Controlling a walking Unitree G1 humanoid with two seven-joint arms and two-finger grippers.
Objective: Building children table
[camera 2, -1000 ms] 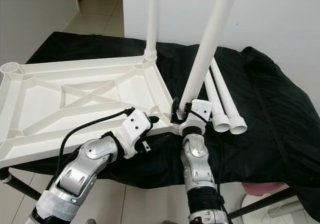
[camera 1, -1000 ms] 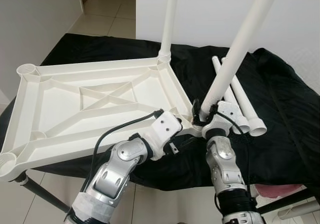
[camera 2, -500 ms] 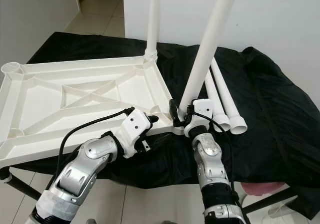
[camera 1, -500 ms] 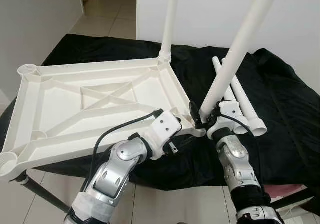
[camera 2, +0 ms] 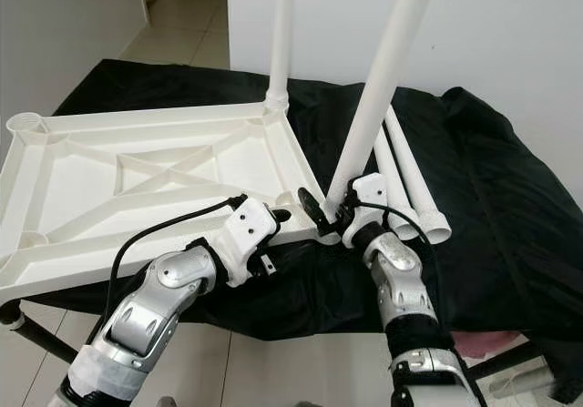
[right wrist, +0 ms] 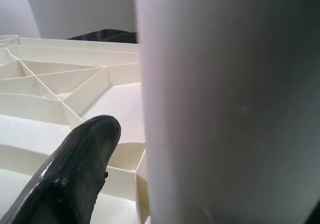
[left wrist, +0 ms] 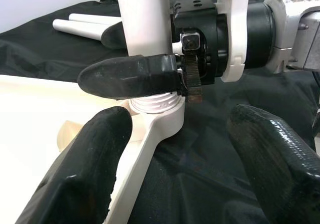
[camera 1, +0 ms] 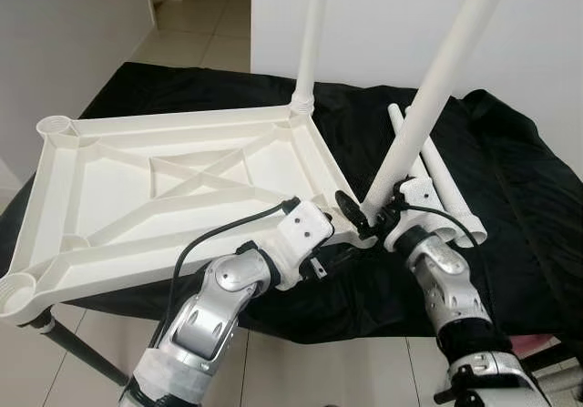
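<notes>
Even, bright indoor light fills both head views, sharp throughout, with soft shadows under the white tabletop [camera 1: 173,188]. The black cloth [camera 1: 519,198] swallows detail (folds barely read). In the right wrist view the leg [right wrist: 225,103] looms blurred, perhaps too close to focus.

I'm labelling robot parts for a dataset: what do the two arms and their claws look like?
Both arms are jointed silver metal with white wrist housings. The left claw and right claw each have two long, rounded black fingers. A black cable loops along the left forearm.
</notes>
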